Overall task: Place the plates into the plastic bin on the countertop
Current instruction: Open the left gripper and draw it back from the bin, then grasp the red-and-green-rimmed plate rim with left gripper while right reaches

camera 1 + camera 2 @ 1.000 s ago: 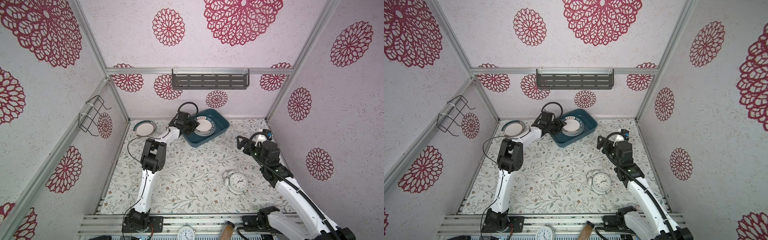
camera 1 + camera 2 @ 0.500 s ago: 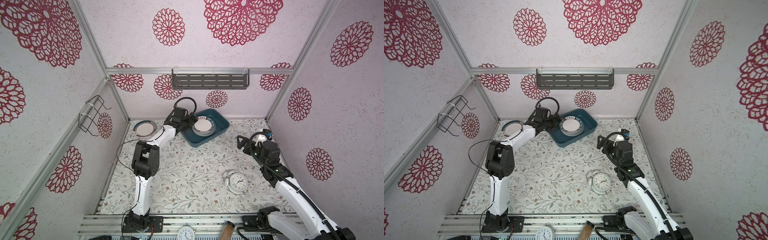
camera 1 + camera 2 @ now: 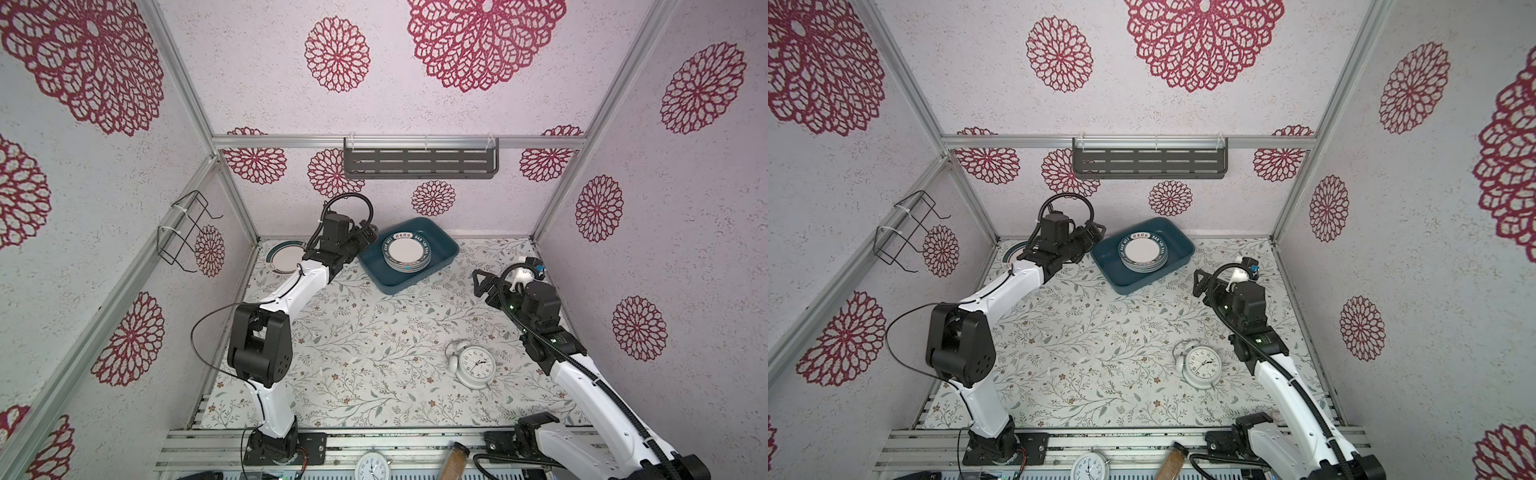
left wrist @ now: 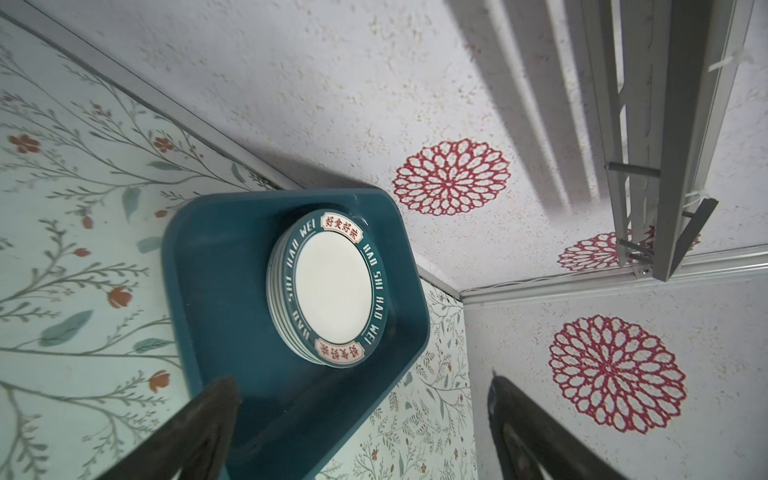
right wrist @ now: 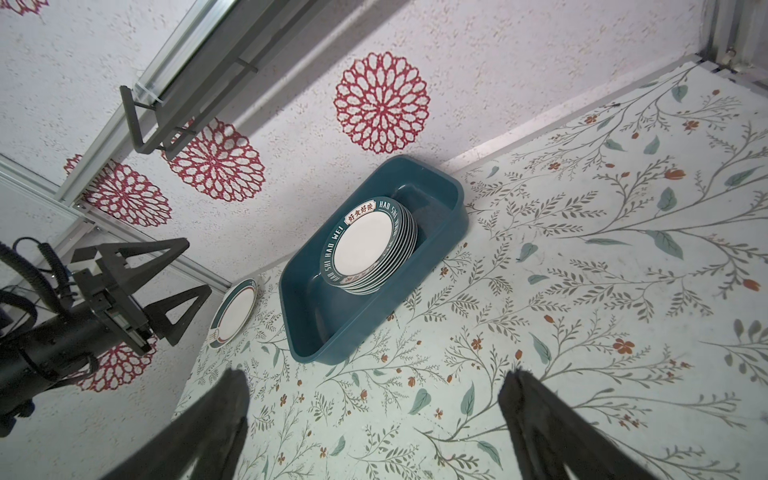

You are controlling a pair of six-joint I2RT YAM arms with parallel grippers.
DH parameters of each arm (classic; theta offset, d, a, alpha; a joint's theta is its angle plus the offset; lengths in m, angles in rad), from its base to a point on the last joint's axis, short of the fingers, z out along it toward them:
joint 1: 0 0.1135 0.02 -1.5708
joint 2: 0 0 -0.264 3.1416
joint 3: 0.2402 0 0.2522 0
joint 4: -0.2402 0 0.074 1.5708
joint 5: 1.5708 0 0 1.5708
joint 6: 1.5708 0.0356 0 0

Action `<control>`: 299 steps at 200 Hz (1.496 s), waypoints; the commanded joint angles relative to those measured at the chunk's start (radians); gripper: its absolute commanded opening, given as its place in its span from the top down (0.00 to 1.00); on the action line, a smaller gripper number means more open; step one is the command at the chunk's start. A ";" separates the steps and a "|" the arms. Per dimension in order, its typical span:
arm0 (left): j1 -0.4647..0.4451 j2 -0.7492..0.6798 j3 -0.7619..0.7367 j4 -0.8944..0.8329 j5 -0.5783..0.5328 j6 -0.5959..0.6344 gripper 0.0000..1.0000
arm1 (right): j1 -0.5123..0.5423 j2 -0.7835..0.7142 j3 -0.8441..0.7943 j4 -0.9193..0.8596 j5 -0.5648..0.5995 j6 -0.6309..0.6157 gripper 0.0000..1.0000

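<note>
Plates point(image 3: 406, 252) stacked in plastic bin point(image 3: 440, 248); lone plate point(image 3: 286, 260) outside; left gripper point(image 5: 195, 266), right gripper point(image 5: 376, 376) agape

Place: a robot test cell, dressed as a kitchen corner.
Walls: printed panels point(image 3: 249, 83) are held in aluminium profiles point(image 3: 291, 141).
Surface: the countertop point(image 3: 374, 332) is a printed leafy sheet, mid-frame.
Mounting: the arm bases point(image 3: 274, 446) are fixed on a slotted rail point(image 3: 415, 437), lower edge.
Fittings: a wall shelf point(image 3: 419, 162) and a wire rack point(image 3: 185, 232) are tied on, upper half.
</note>
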 commanded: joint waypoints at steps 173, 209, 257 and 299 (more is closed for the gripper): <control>0.346 -0.546 -0.530 -0.043 -0.104 0.054 0.03 | 0.229 0.365 0.199 0.268 -0.107 0.047 0.01; 0.477 -0.551 -0.612 0.021 0.021 0.013 0.03 | 0.295 0.482 0.282 0.294 -0.153 0.045 0.01; 0.610 -0.410 -0.677 0.194 0.211 -0.075 0.03 | 0.373 0.623 0.403 0.296 -0.221 0.035 0.01; 0.656 -0.230 -0.643 0.295 0.259 -0.119 0.03 | 0.405 0.678 0.458 0.271 -0.239 0.017 0.01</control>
